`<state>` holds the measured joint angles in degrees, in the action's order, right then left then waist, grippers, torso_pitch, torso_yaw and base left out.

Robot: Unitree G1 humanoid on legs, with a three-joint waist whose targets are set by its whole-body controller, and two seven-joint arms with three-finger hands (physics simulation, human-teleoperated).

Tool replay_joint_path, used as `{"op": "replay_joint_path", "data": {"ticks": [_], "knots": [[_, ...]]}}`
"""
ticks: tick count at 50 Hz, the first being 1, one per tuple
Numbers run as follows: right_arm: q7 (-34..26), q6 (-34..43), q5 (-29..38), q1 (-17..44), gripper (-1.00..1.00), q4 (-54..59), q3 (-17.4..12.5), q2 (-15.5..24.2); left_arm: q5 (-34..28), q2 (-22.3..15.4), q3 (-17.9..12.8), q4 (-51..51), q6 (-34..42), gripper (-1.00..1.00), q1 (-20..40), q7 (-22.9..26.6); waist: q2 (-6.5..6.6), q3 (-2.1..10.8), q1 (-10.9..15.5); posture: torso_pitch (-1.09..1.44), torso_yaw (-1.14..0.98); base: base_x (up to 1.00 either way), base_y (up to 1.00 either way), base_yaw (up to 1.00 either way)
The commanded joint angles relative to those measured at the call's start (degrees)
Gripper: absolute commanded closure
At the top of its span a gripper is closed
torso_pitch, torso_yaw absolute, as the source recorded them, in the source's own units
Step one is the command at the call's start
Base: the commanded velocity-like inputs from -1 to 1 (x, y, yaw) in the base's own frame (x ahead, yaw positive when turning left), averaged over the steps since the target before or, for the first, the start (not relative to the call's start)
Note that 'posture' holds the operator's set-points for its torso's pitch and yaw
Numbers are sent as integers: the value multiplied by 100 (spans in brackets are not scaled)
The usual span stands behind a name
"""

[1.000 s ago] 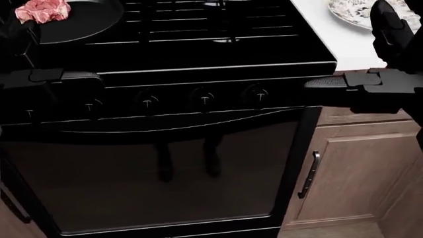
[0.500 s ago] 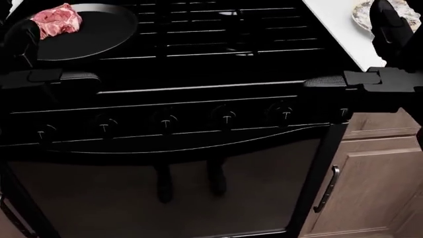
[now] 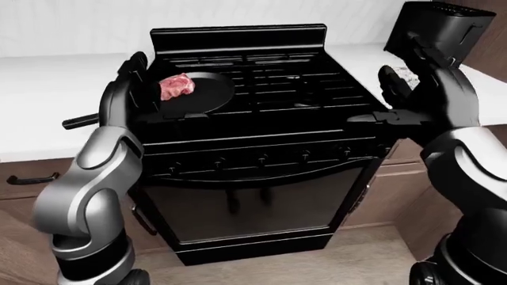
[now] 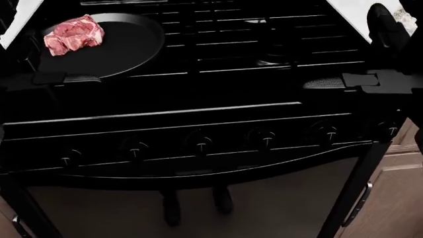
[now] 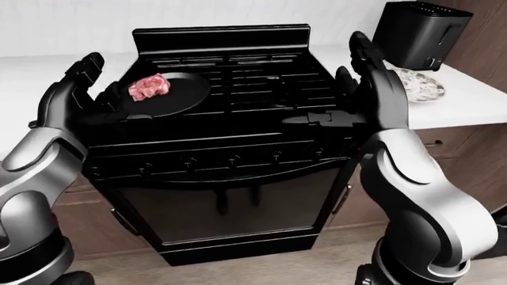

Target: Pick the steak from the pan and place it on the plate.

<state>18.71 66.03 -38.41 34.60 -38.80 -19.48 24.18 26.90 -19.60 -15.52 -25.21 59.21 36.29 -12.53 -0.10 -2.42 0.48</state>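
Black glossy stove (image 3: pixel 254 148) bears round pan (image 4: pixel 112 44) with marbled steak (image 4: pixel 74 33).

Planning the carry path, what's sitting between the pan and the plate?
Black stove grates, the right hand and a strip of white counter separate pan from plate, seen in the right-eye view.

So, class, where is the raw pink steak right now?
In the right-eye view the raw pink steak lies in the round black pan at the black stove's upper left, just right of the open left hand.
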Motion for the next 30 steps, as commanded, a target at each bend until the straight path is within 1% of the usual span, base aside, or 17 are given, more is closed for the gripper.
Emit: {"op": "replay_joint_path", "data": {"ticks": [1,3,5,7,8,10,12,15,17,18,19,21,23,26,27,28,30], "knots": [[13,-220,53,115,-100,-105,-87,74,36,-44,-9,-172,-209,-100,168,42,9,90,-14,0,0,16,26,0],[6,-241,73,108,-100,-88,-67,69,42,-45,-14,-173,-192,-100,186,37,-142,73,9,0,0,15,26,0],[3,-225,63,114,-100,-90,-90,75,43,-47,-15,-186,-188,-100,174,38,-406,128,31,0,0,15,25,0],[18,-198,44,140,-100,-98,-102,79,49,-50,-18,-189,-176,-100,184,36,-287,122,-32,0,0,15,25,0],[17,-206,45,139,-100,-95,-101,81,40,-54,-16,-174,-200,-100,173,46,-363,113,-8,0,0,15,24,0],[16,-219,48,120,-100,-95,-99,82,37,-46,-8,-178,-206,-100,165,45,-323,165,-47,0,0,16,25,0],[29,-200,32,133,-100,-110,-104,81,41,-50,-18,-181,-199,-100,171,44,-247,140,-55,0,0,15,25,0],[23,-221,48,115,-100,-111,-83,75,38,-48,-11,-187,-207,-100,159,50,-25,58,-95,0,0,15,26,0],[9,-239,56,92,-100,-103,-96,78,20,-51,-4,-175,-236,-100,135,68,253,128,-128,0,0,14,26,0],[-3,-263,71,70,-100,-90,-97,78,11,-46,1,-172,-241,-100,129,70,509,208,-128,0,0,15,26,0],[14,-230,51,98,-100,-95,-108,73,11,-42,-1,-173,-232,-100,141,66,384,215,-82,0,0,15,26,0],[-10,-282,74,81,-100,-69,-98,80,14,-35,-2,-184,-213,-100,151,57,361,113,-65,0,0,16,25,0],[-21,-323,95,51,-100,-40,-91,66,2,-42,9,-178,-217,-100,157,69,237,155,-39,0,0,15,24,0],[-16,-322,94,59,-100,-33,-79,54,-6,-40,2,-165,-219,-100,162,75,87,107,-26,0,0,15,24,0],[-9,-316,84,60,-100,-30,-91,42,-11,-37,5,-168,-213,-100,161,72,-17,98,35,0,0,16,0,32],[5,-287,53,90,-100,-34,-108,39,-17,-32,12,-163,-220,-100,164,73,41,91,0,0,0,15,0,43],[29,-292,1,102,-100,-34,-142,41,-26,-28,14,-181,-217,-100,150,75,-37,114,52,0,0,15,0,72]]}}
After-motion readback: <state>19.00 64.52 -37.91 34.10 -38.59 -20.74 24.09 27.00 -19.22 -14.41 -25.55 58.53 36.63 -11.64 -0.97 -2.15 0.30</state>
